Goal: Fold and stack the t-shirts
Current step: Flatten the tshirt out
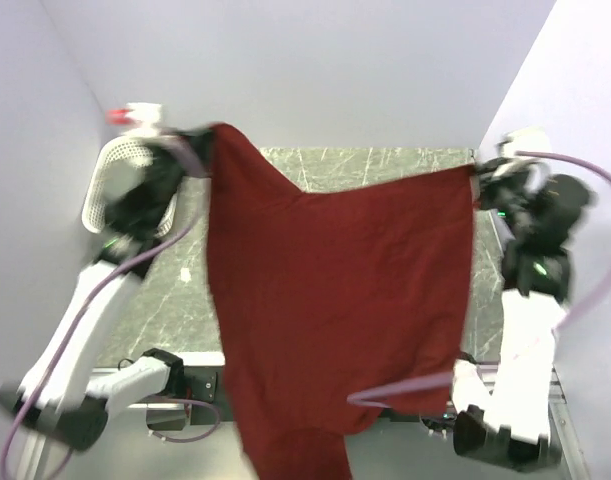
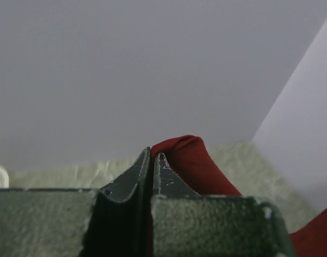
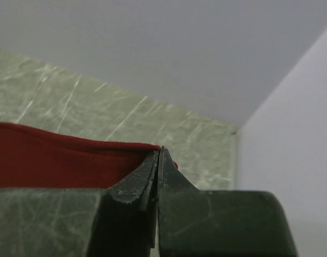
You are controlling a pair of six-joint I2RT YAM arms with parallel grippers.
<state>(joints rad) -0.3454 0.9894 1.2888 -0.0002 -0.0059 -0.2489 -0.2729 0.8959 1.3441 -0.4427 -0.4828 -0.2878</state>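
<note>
Between pale walls (image 1: pixel 315 70), over a green marbled counter (image 1: pixel 385 160), left pincer (image 1: pixel 203 150) and right pincer (image 1: pixel 478 178) each clamp the maroon t-shirt (image 1: pixel 335 290).

t-shirt (image 1: pixel 335 290): matt woven cloth, soft, bit wrinkly. table (image 1: pixel 385 162): marble-look top, smooth, low sheen. basket (image 1: pixel 103 190): perforated plastic. left gripper (image 2: pixel 152 155), right gripper (image 3: pixel 159 151): all 2 grainy matt bodies, smoother scuffed tips.

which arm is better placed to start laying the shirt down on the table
Right, probably. Both grippers are shut on the t-shirt, but the right gripper holds its corner over bare table, while the left gripper hangs beside the basket and would have to swing clear first.
</note>
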